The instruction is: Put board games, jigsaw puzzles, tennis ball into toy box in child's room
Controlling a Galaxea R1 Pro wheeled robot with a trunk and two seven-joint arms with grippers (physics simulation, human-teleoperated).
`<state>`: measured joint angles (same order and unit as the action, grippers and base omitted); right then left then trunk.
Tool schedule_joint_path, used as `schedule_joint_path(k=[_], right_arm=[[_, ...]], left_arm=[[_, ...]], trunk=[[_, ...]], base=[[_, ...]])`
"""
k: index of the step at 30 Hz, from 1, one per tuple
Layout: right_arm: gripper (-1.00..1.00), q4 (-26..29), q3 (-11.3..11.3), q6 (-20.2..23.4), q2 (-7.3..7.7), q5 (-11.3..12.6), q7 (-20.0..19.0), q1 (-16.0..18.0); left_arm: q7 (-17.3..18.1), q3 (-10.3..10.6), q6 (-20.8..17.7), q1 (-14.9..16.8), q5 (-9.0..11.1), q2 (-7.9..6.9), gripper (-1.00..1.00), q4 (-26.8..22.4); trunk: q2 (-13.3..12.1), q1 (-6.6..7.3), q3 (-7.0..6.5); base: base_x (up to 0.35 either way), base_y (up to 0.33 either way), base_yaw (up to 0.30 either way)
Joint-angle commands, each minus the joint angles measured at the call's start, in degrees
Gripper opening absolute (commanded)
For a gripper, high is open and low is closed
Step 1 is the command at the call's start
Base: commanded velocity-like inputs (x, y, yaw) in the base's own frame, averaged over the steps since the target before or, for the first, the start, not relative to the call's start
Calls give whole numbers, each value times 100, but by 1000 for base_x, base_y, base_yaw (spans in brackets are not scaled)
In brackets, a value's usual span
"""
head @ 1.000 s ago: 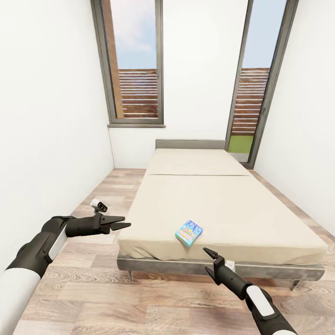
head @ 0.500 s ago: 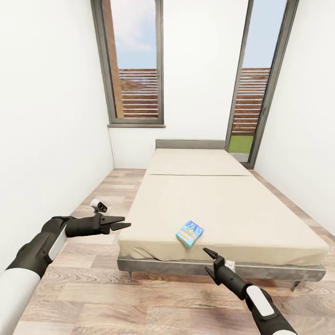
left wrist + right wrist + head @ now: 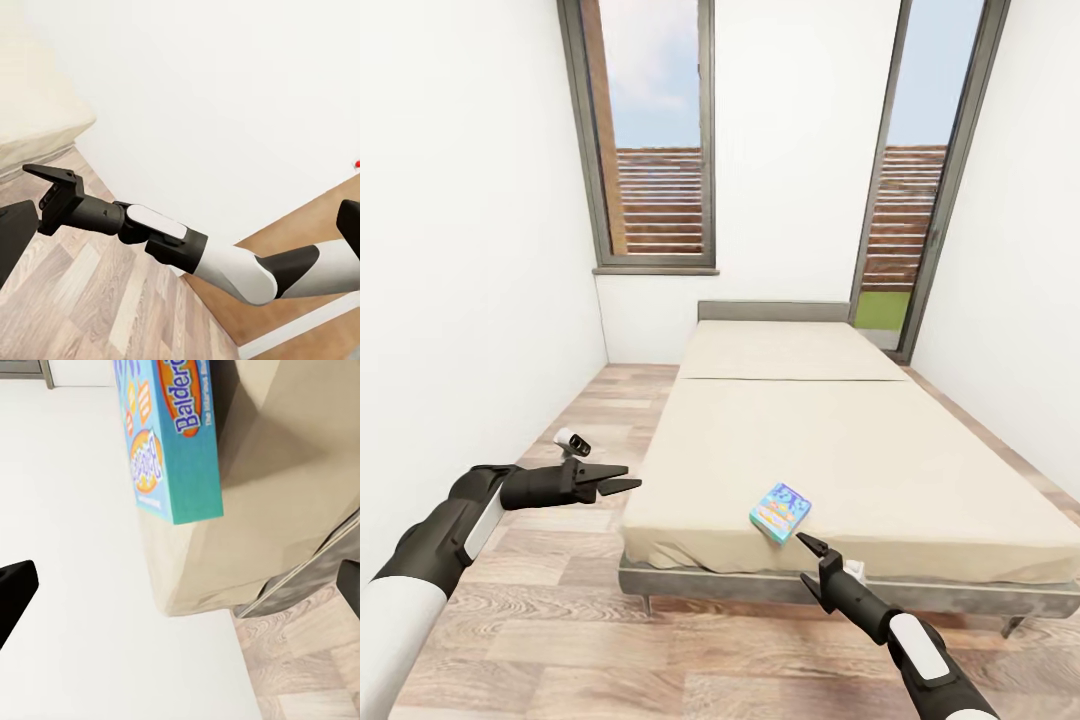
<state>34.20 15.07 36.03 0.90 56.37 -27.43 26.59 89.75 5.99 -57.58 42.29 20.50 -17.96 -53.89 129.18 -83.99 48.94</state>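
A small blue board game (image 3: 780, 510) lies flat near the foot edge of the bed (image 3: 840, 430), a beige mattress in two sections on a grey frame. My right gripper (image 3: 806, 560) hovers open just below and in front of that box, over the bed's foot edge and apart from the box. In the right wrist view the blue board game (image 3: 169, 435) is close ahead on the mattress (image 3: 285, 472), with nothing between the fingers. My left gripper (image 3: 626, 477) stands open and empty over the floor, left of the bed's corner.
White walls close in on both sides, the left wall (image 3: 470, 250) near my left arm. A tall window (image 3: 655, 140) and a glass door (image 3: 920, 190) stand behind the bed. Wood-plank floor (image 3: 560, 620) runs along the bed's left side and foot. My right arm (image 3: 172, 240) crosses the left wrist view.
The whole picture has shifted: the bed and blue box now sit slightly nearer and to the right. Both arms hold the same pose, and the box is closer to my right gripper.
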Motion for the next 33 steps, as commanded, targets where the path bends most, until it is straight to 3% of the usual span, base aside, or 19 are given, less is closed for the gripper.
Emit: schedule_joint_path(k=[1,33], right_arm=[[100,-1,23,45,-3,15,-3,4],[100,-1,23,45,-3,15,1,4]], left_arm=[[25,17,-61,5,6,-6,100,1],[25,28,-49,7,6,3,100,1]], trunk=[[3,1,6],[3,1,6]], base=[[13,10,0],[67,40,0]])
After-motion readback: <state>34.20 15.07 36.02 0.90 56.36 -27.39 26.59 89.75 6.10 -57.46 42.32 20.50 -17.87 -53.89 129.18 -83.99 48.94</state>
